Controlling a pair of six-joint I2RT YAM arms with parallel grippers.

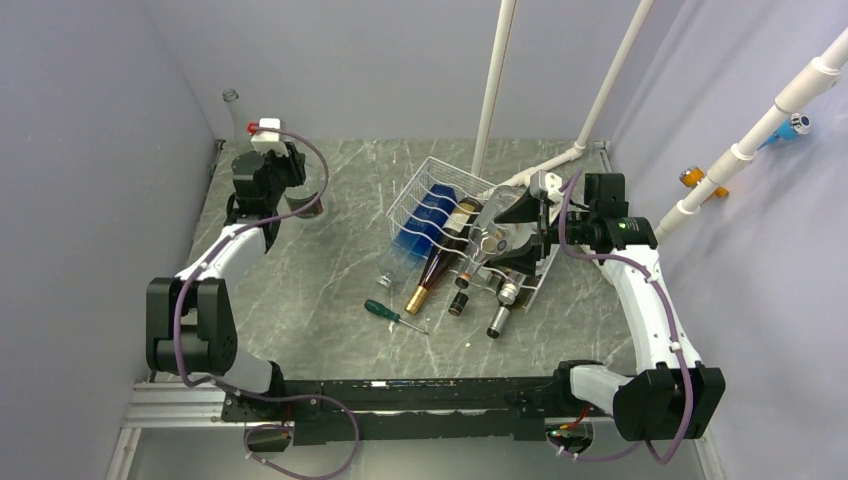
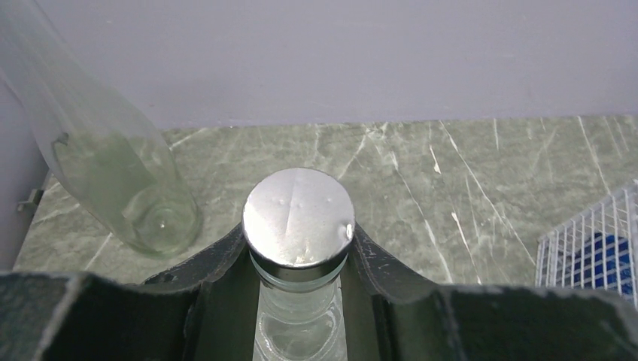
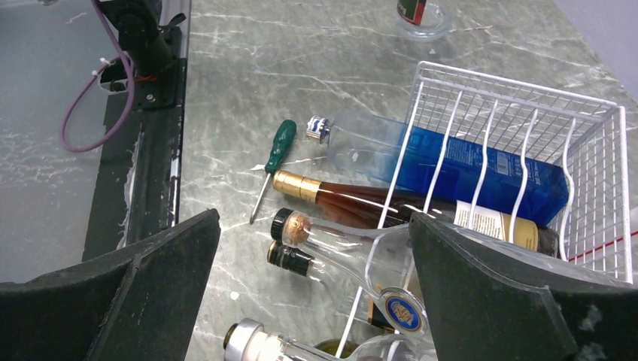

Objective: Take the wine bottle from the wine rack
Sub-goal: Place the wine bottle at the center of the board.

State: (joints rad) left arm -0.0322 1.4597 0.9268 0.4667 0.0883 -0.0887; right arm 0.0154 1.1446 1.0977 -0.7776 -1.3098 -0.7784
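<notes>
Left gripper (image 2: 299,242), at 10 o'clock on the table (image 1: 300,300), pinches the capped neck of a clear bottle (image 2: 299,218), holding it upright. Right gripper (image 3: 314,226), spread wide, hangs over the wine rack (image 3: 519,98) at 2 o'clock. The gold-foiled wine bottle (image 3: 353,204) lies cradled there, neck toward 7 o'clock.

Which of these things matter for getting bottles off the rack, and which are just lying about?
Part of the job: wine rack; bottles lying in it; capped clear bottle held by the left gripper; open right gripper.
Lying about: green-handled screwdriver; white pipes; glass bottle standing by the wall.
</notes>
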